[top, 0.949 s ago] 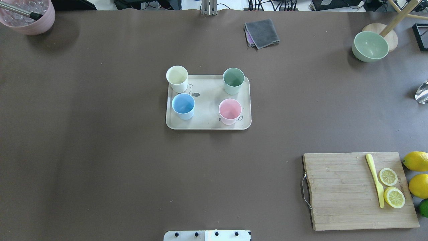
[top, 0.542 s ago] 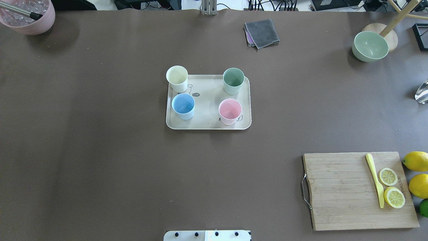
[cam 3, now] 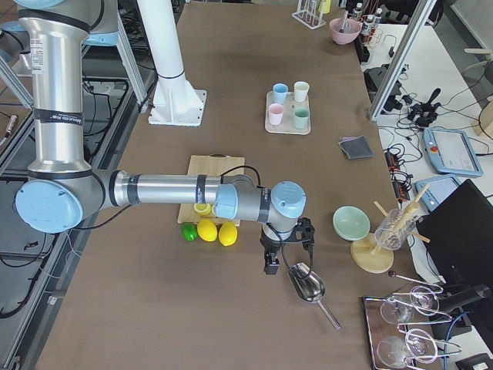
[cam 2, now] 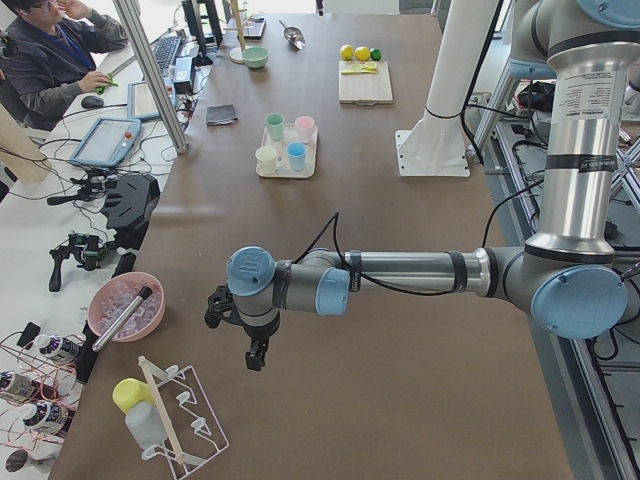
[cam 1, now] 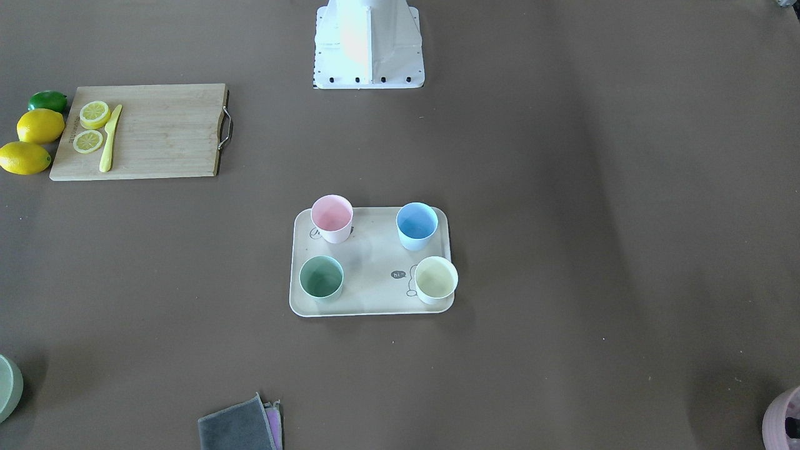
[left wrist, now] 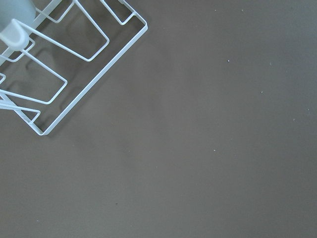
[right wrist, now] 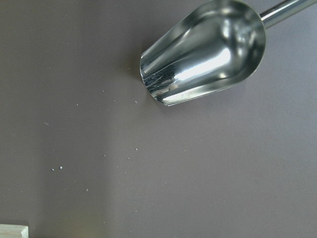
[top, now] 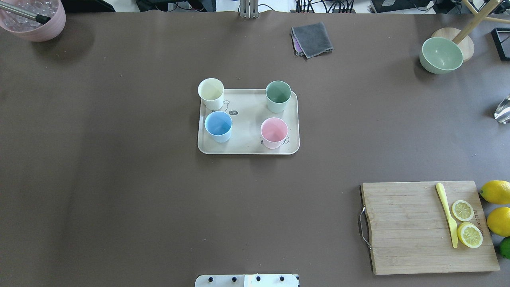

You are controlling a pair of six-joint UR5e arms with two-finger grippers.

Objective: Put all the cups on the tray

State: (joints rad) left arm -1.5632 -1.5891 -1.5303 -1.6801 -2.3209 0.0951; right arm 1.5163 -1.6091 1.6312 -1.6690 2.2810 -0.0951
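Note:
The cream tray [top: 247,119] lies mid-table, also in the front view [cam 1: 375,262]. All four cups stand upright on it: cream-yellow cup [top: 210,92] at its far left corner, green cup [top: 278,95] far right, blue cup [top: 218,126] near left, pink cup [top: 274,132] near right. My left gripper [cam 2: 255,358] hangs over bare table at the left end, far from the tray. My right gripper [cam 3: 271,266] hangs at the right end beside a metal scoop. Both show only in the side views, so I cannot tell whether they are open or shut.
A bamboo cutting board [top: 406,227] with a yellow knife, lemon slices and lemons is near right. A green bowl [top: 441,54], a grey cloth [top: 312,39] and a mauve pot [top: 36,24] stand at the far edge. A wire rack [left wrist: 64,64] and the metal scoop [right wrist: 203,54] lie under the wrists.

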